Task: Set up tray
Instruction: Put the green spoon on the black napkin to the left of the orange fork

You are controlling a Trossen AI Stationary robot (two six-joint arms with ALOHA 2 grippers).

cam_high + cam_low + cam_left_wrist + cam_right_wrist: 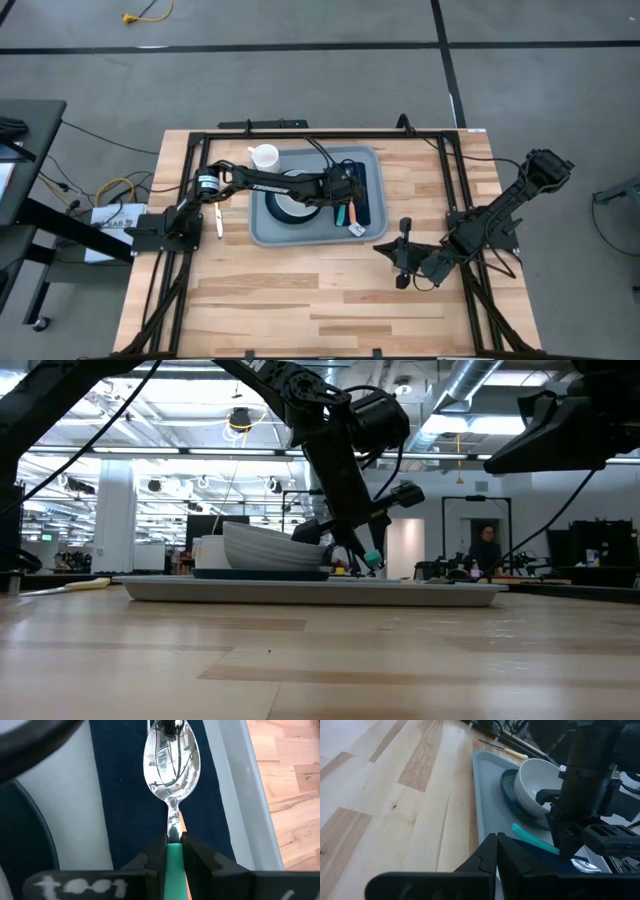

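One tray: the grey-blue tray (262, 228) sits on the wooden table (300, 300), and I place everything else by it.
Tray contents: a dark teal plate (275, 207) with a white bowl (534, 787) on it, and a navy napkin (125, 795) along the tray's side nearest my right arm.
My left gripper (174, 851): over the tray, above the napkin, fingers clamped on a spoon (171, 765) by its teal handle, the shiny bowl of the spoon pointing away over the napkin.
My right gripper (497, 851): off the tray, low over bare table near the tray's corner, fingers pressed together on nothing.
In the tray's far left corner: a white cup; outside the tray: a knife (218, 220) on the table beside the tray, on my left arm's side.
High view only: the tray's whole outline.
Left wrist and high views: an orange handle by the spoon; what it belongs to I cannot tell.
Low view only: the bowl's side profile standing above the tray rim, and a person (485, 546) in the room far behind the tray.
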